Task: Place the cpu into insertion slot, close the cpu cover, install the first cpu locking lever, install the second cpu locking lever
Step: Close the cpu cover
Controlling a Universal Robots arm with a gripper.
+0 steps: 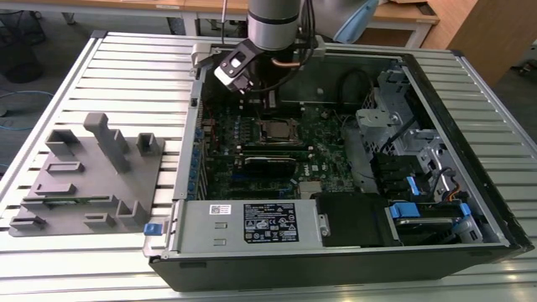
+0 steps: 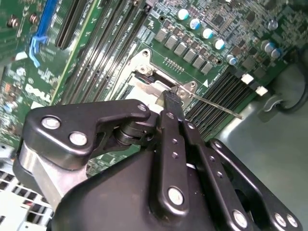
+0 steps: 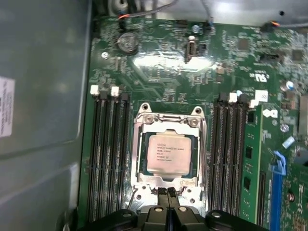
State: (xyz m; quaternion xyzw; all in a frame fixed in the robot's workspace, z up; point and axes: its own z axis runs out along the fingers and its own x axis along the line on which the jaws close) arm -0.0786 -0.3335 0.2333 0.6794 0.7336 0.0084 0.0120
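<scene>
Angled steeply down from the top edge of exterior view into an open PC case [image 1: 470,126]: grey tubular arm [image 1: 273,25], wrist tipped toward the motherboard [image 3: 163,77]. Black linkage gripper [image 3: 167,195] low over the far edge of the insertion slot [image 3: 138,191], fingertips pressed together w/ no gap and nothing seen between them. In second wrist view, tip of gripper [image 2: 171,98] right at the socket corner, just beside the hooked end of a thin steel wire lever [image 2: 214,106]. Lever rod slanting out over the black DIMM slots [image 3: 109,154]. Can't tell if touching it, or if latched.

Matte black plates and bright rivets on the gripper links. Green glossy PCB, rows of small square chips and round caps. Flat square cpu [image 3: 171,154], pale silvery lid, seated in the insertion slot at mid-board, betw. two banks of DIMM slots. Also visible in exterior view as a small bright square [image 1: 275,129] just below the gripper. Thin silver cpu cover [image 3: 169,129] lying flat round it, chip showing thru the central cutout.

In the case: motherboard on the floor, boxy grey PSU [image 1: 243,223] along the near wall, drive cages w/ blue tabs at exterior view's right. Case on a ribbed aluminium table [image 1: 126,69]. Beside it, at exterior view's left, grey plastic fixture plate [image 1: 84,182] w/ upright posts.
</scene>
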